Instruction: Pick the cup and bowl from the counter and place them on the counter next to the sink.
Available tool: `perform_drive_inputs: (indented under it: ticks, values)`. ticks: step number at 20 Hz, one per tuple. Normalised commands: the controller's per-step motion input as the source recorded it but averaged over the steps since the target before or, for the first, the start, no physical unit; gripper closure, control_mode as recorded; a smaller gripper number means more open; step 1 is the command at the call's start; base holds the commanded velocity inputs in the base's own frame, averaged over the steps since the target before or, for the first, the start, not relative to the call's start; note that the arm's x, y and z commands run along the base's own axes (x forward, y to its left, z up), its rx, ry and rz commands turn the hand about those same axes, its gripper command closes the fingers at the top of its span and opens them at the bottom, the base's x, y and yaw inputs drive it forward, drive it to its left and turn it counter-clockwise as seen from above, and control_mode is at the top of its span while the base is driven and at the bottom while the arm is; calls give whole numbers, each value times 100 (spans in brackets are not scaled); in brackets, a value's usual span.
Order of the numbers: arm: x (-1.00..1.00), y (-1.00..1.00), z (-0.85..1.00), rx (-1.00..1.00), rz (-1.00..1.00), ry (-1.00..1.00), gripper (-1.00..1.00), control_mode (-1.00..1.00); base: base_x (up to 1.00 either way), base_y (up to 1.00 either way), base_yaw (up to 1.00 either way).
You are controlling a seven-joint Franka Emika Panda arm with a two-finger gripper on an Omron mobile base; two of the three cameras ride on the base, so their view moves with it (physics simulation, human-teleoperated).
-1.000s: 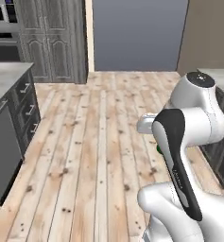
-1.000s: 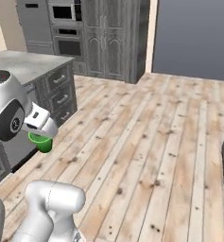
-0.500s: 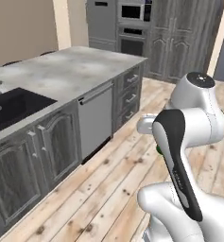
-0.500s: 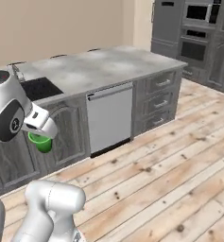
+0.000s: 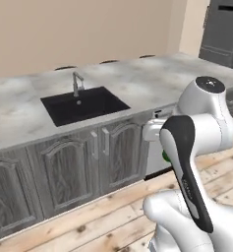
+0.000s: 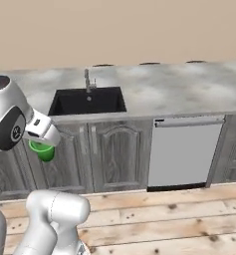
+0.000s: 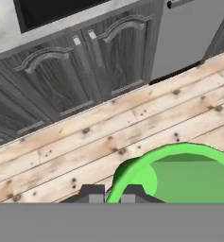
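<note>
Your base has swung round: a second ago both base cameras looked out over bare plank floor toward tall grey cabinets, half a second ago the island came in at an angle, and now you face the counter (image 6: 189,89) and the sink (image 6: 88,101) nearly square on. The arm's pose against the cameras has not altered through this, so it is the view that moved, not the things. For the task that reads as the carry nearing its end, with the drop spot beside the basin coming within reach, though the arm has not yet reached out. The cup (image 6: 43,151) hangs from the pincer (image 7: 113,194), which is closed tight on its rim, down in front of the cabinet doors (image 6: 117,149) and below the counter's edge, so you will need to lift before setting down. The cup is bright green, smooth and thin-walled with a round mouth. The counter is pale marbled stone, the basin matt black and rectangular with a slim silver faucet (image 6: 87,78), the cabinets dark grey wood with arched panels, the floor (image 6: 179,219) knotty light planks.
</note>
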Motion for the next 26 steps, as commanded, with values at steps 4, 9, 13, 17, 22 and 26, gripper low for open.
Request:
perform_drive_inputs:
  ticks: [4, 9, 13, 17, 22, 26]
  values:
    - [0, 0, 0, 0, 0, 0, 100, 100, 100, -50, 42]
    - [0, 0, 0, 0, 0, 0, 100, 100, 100, -98, 30]
    - [0, 0, 0, 0, 0, 0, 100, 100, 87, -100, 27]
    - [0, 0, 0, 0, 0, 0, 100, 100, 80, -75, 12]
    - [0, 0, 0, 0, 0, 0, 100, 100, 93, -38, -3]
    - [0, 0, 0, 0, 0, 0, 100, 100, 76, -5, -14]
